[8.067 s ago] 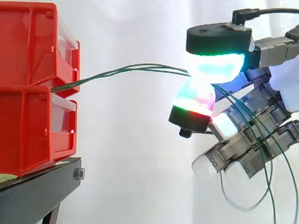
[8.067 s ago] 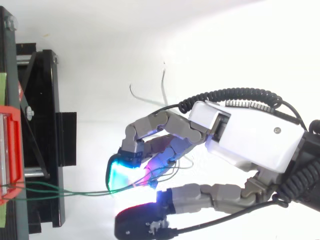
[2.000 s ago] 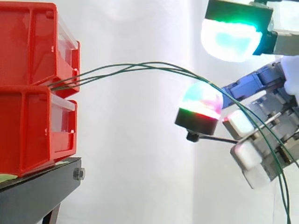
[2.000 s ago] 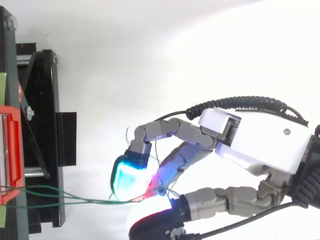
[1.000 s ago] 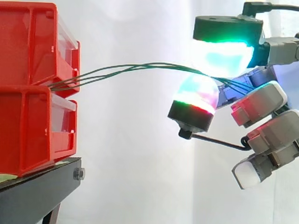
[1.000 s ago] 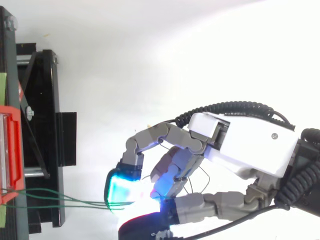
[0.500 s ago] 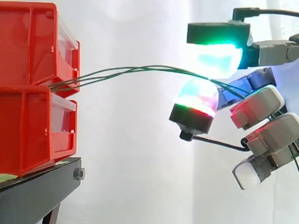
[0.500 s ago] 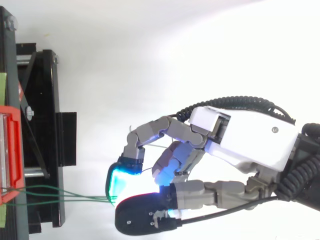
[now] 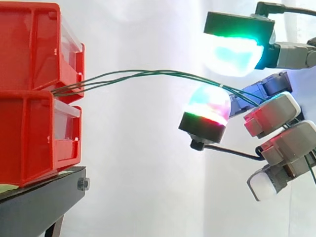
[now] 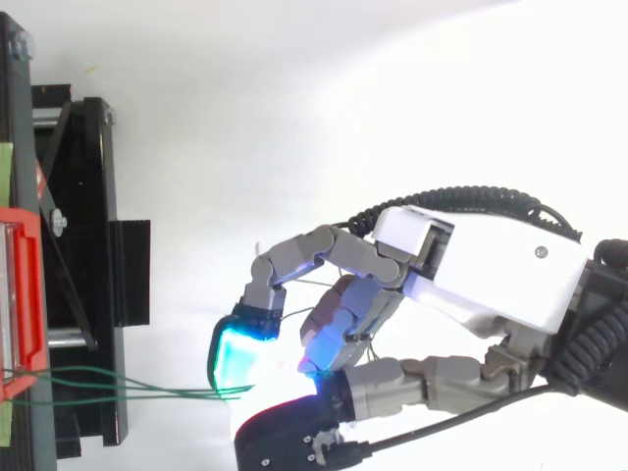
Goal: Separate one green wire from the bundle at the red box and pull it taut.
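1. One hand [image 10: 491,285] sat at the right, level with the upper bin. I couldn't tell whether it gripped anything.
2. Three green wires [image 9: 143,74], by my count, ran left from the hand in a shallow upward bow. They stayed close together and fanned slightly near the bins.
3. The wires entered at the seam between two stacked red bins, the upper bin [image 9: 29,44] and the lower bin [image 9: 29,138].
4. One black stand [image 9: 39,202] carried both bins.
5. One white curtain [image 9: 143,163] hung behind.
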Available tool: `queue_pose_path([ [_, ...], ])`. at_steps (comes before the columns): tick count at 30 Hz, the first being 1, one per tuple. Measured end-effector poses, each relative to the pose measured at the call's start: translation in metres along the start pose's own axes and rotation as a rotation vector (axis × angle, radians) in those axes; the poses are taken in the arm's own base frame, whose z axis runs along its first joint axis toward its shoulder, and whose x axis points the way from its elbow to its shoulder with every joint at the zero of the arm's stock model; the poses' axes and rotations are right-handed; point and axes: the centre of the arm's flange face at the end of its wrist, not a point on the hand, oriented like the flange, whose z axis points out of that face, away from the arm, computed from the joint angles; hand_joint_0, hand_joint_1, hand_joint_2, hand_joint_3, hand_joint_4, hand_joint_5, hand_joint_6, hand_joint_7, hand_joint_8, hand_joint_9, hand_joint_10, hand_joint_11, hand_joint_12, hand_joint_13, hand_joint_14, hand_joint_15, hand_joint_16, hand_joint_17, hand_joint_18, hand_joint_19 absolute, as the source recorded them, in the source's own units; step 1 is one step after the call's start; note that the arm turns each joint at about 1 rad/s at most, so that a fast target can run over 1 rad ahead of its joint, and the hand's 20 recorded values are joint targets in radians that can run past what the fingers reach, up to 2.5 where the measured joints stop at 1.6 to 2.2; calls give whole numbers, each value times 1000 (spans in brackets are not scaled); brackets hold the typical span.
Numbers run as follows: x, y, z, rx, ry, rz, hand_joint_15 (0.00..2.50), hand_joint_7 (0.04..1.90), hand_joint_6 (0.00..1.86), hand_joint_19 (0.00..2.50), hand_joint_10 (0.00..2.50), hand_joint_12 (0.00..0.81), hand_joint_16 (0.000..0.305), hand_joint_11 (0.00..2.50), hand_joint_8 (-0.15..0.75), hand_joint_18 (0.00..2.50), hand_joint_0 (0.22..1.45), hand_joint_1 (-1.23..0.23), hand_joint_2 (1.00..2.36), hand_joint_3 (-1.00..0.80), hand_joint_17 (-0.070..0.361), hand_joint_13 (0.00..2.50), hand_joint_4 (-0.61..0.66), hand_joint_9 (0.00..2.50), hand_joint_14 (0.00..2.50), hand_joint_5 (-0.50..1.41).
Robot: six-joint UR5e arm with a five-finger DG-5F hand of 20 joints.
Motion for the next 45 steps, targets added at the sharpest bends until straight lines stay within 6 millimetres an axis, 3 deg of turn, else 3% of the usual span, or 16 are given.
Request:
queue_pose_path([
  [11,0,0,0,0,0,0,1183,1047,918,612,21,343,51,1087,251,737,627,-778,1017,-211,115,1305,21,1296,27,-160],
  [19,0,0,0,1,0,0,1177,1011,920,601,22,337,49,1072,240,725,668,-856,1016,-283,111,1275,19,1258,28,-166],
  [25,0,0,0,4,1,-1,1170,997,910,601,22,338,49,1031,239,721,646,-864,1000,-500,110,1268,90,1265,28,-158],
  [34,-1,0,-1,10,3,-4,1135,968,902,597,22,369,53,1000,260,775,508,-656,1000,-500,120,1318,112,1306,26,-150],
  [37,-1,1,-2,11,4,-4,1136,996,896,606,21,356,52,1000,256,764,534,-614,1000,-500,117,1316,108,1308,26,-150],
  [45,-2,3,-3,16,3,-8,1129,1093,906,618,23,338,49,1020,246,737,631,-793,1015,-289,111,1281,50,1286,29,-154],
])
